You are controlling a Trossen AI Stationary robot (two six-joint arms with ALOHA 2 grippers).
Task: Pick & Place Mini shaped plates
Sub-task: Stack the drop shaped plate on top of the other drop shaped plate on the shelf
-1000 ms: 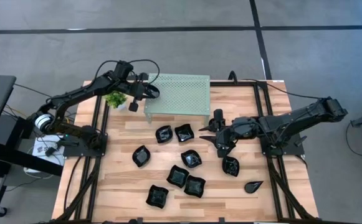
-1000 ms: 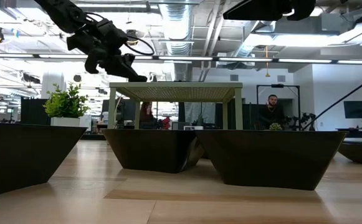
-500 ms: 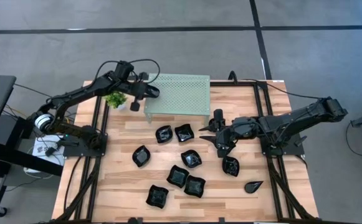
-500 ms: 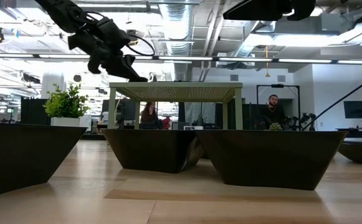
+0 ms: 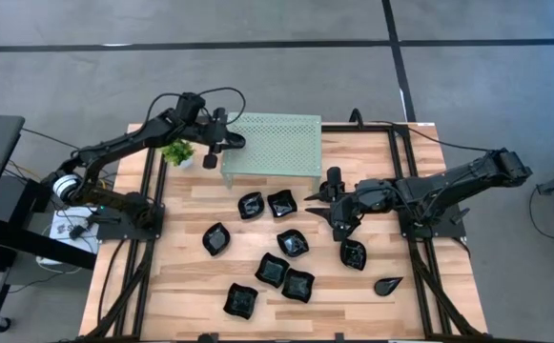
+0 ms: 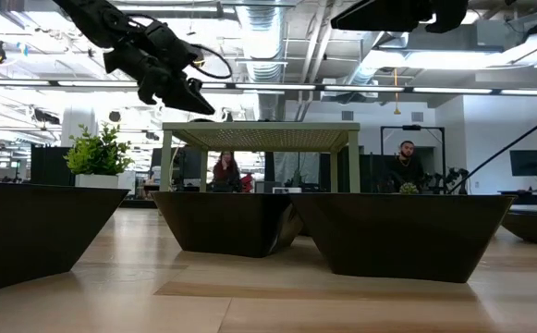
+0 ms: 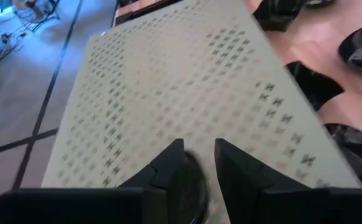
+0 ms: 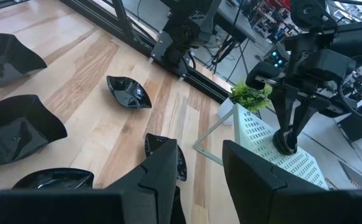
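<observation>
High view, left claw (image 5: 225,141) parted over perforated green rack (image 5: 275,143), glossy black plates (image 5: 269,240), right claw (image 5: 320,204) parted.

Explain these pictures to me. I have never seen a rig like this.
This is a robot with two dark arms at a wooden table. Each arm ends in a two-fingered pincer.

One picture looks straight down on the whole table, and one looks level across it from table-top height. The other two come from cameras on the arms' wrists, looking past their own fingers.

Nine small black plates lie scattered on the table. At the far side stand a green perforated rack and a small plant.

The left pincer is over a corner of the rack, fingers apart, and one plate is still between them. The right pincer hangs open and empty near the plates in the middle.
</observation>
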